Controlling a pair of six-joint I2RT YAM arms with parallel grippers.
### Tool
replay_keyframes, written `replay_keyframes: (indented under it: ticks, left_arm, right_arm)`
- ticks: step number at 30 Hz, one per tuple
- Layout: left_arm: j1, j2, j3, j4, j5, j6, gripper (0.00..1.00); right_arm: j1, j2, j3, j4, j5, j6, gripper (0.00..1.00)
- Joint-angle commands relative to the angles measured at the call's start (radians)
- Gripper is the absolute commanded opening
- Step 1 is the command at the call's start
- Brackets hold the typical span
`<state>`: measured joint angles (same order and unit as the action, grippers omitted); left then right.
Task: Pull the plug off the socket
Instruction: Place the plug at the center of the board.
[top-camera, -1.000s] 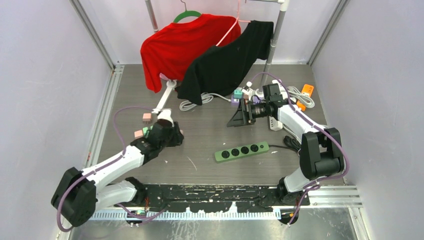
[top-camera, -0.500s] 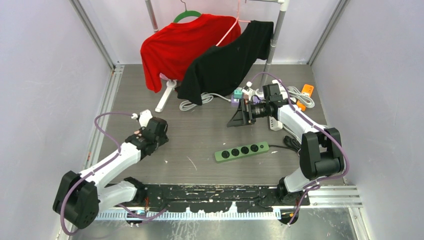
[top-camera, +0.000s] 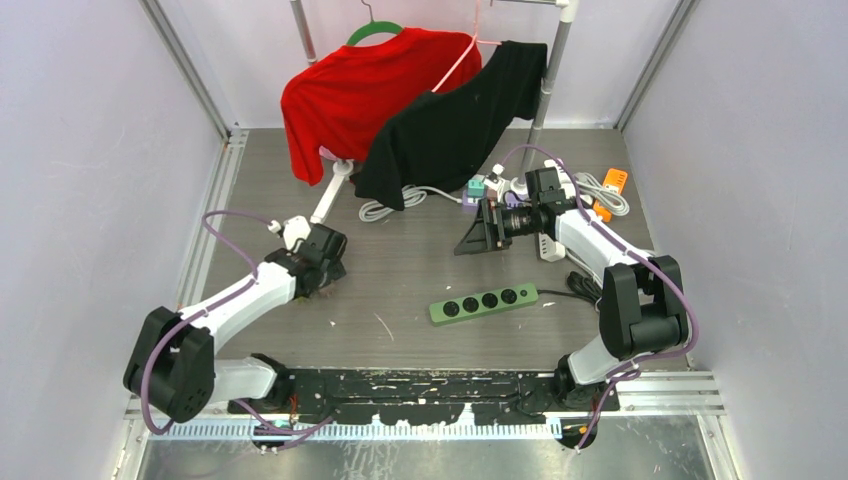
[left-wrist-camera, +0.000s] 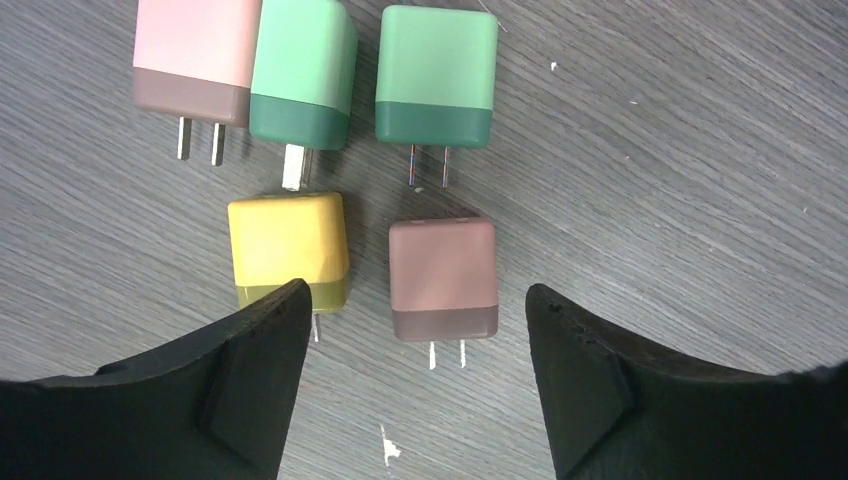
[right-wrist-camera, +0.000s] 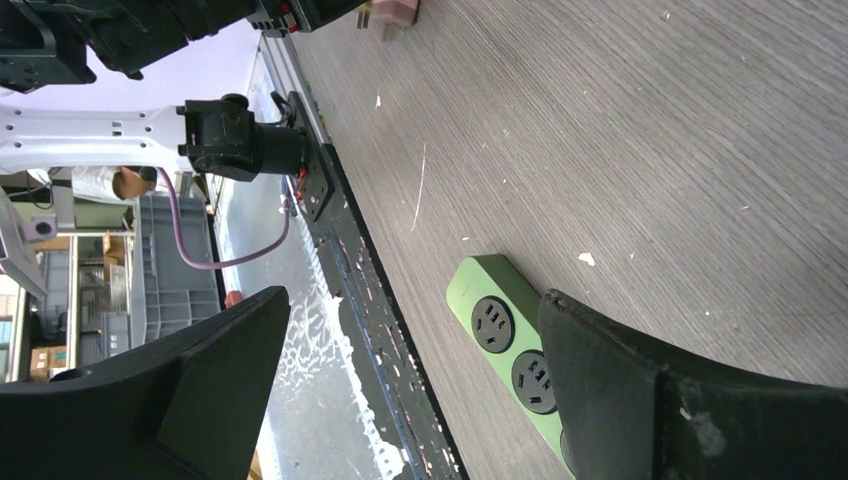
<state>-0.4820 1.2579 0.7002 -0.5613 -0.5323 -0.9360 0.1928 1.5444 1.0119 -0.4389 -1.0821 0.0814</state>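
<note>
The socket is a green power strip (top-camera: 484, 303) lying on the table right of centre, and its round outlets show no plug in them. In the right wrist view its end (right-wrist-camera: 500, 330) lies past my open right gripper (right-wrist-camera: 415, 300), which hovers at the back right (top-camera: 480, 228) with nothing between its jaws. My left gripper (top-camera: 325, 272) points down at the left of the table and hides the plugs from above. Its wrist view shows it open (left-wrist-camera: 415, 290), the jaws either side of a mauve plug (left-wrist-camera: 443, 278) lying flat beside a yellow plug (left-wrist-camera: 288, 240).
Beyond those lie a pink plug (left-wrist-camera: 195, 55) and two green plugs (left-wrist-camera: 303, 70) (left-wrist-camera: 436, 75). A red shirt (top-camera: 370, 90) and a black shirt (top-camera: 460, 120) hang from a rack at the back. White cables (top-camera: 600, 190), an orange item (top-camera: 613, 180) and more adapters (top-camera: 478, 186) crowd the back right.
My left arm swung left and then back over the loose plugs, and its jaws have spread apart. The right arm has not moved.
</note>
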Motion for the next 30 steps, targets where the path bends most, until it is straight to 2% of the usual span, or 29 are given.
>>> replay_keyframes:
  ticks: [1,6,9,12,14,16,19,23,25,27,30]
  left_arm:
    - [0.008,-0.029,0.035,-0.030,-0.035,-0.007,0.81]
    - [0.008,-0.129,0.031,-0.025,0.045,0.026,0.81]
    - [0.008,-0.214,0.022,0.018,0.168,0.086,0.81]
    - [0.008,-0.310,-0.001,0.130,0.364,0.161,0.82]
    - [0.008,-0.356,-0.008,0.251,0.526,0.202,0.91]
    - [0.008,-0.364,0.063,0.317,0.699,0.251,0.98]
    - [0.008,-0.301,0.247,0.258,0.819,0.349,0.99]
    - [0.008,-0.195,0.428,0.252,0.939,0.428,0.99]
    - [0.008,-0.140,0.475,0.304,1.006,0.431,0.99]
    - [0.008,-0.077,0.524,0.335,1.053,0.437,0.99]
    - [0.008,0.000,0.613,0.286,1.057,0.503,0.96]
  right_arm:
    - [0.000,-0.036,0.043,-0.010,0.005,-0.034,1.00]
    - [-0.005,-0.048,0.063,-0.076,0.024,-0.122,1.00]
    - [-0.006,-0.075,0.081,-0.148,0.040,-0.248,1.00]
    - [-0.013,-0.123,0.081,-0.216,0.039,-0.416,1.00]
    - [-0.027,-0.161,0.071,-0.275,-0.019,-0.574,1.00]
    - [-0.045,-0.205,0.037,-0.299,-0.072,-0.694,1.00]
    - [-0.058,-0.246,0.009,-0.365,-0.082,-0.834,1.00]
    - [-0.066,-0.229,0.043,-0.677,-0.029,-1.328,1.00]
    - [-0.068,-0.222,0.031,-0.752,0.023,-1.488,1.00]
    - [-0.066,-0.230,-0.026,-0.746,0.106,-1.594,1.00]
    - [-0.054,-0.251,-0.101,-0.638,0.196,-1.603,1.00]
